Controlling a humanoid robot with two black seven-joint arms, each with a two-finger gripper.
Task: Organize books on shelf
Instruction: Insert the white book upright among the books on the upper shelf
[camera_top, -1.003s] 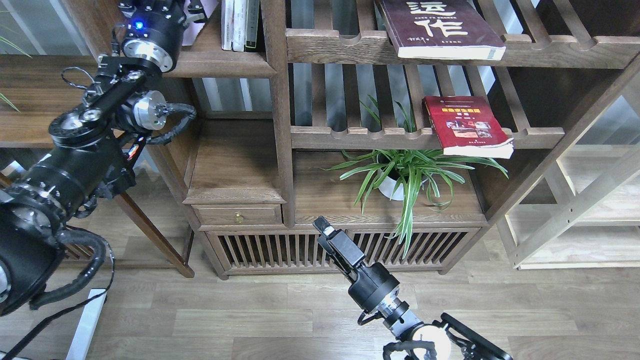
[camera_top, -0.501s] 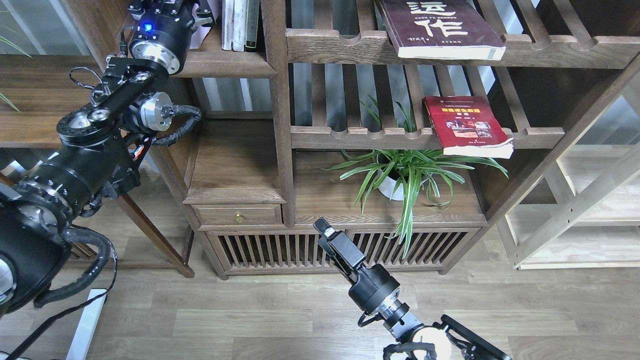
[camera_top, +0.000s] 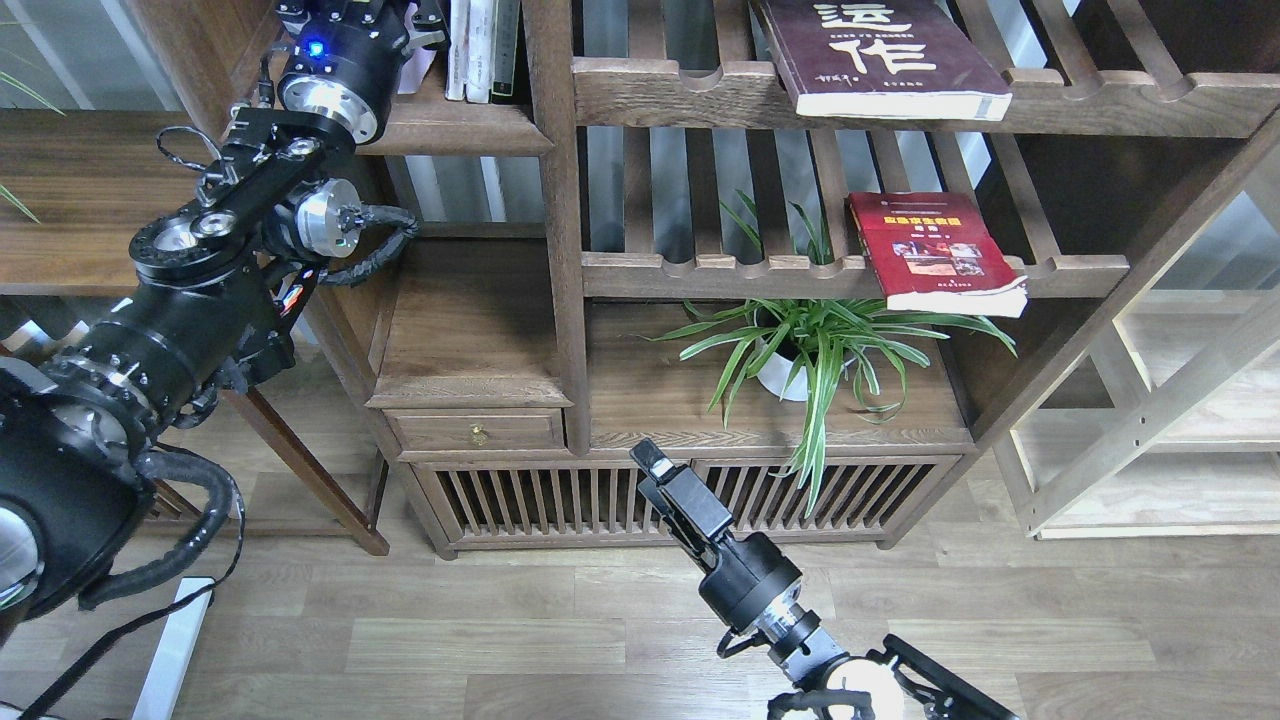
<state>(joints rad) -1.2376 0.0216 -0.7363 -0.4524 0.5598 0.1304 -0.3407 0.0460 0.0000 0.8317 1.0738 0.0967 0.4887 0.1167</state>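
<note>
The maroon book (camera_top: 880, 55) with big cream characters lies flat on the upper slatted rack and overhangs its front rail. The red book (camera_top: 935, 250) with a yellow title lies flat on the lower slatted rack, its corner past the rail. My left gripper (camera_top: 405, 15) is at the top edge above the solid dark shelf (camera_top: 470, 128); its fingers are cut off by the frame. A sliver of the pale lilac book (camera_top: 409, 74) shows beside the wrist. My right gripper (camera_top: 652, 462) hangs low in front of the cabinet, empty, its fingers seen as one dark bar.
Thin pale-spined books (camera_top: 480, 45) stand upright on the solid shelf just right of my left gripper. A potted spider plant (camera_top: 810, 350) sits under the red book. A drawer (camera_top: 475, 430) and slatted cabinet are below. A pale wooden rack (camera_top: 1150, 400) stands at the right.
My left arm has moved to the right, bringing the wrist closer to the upright books. The right arm has barely moved. The maroon and red books have not moved.
</note>
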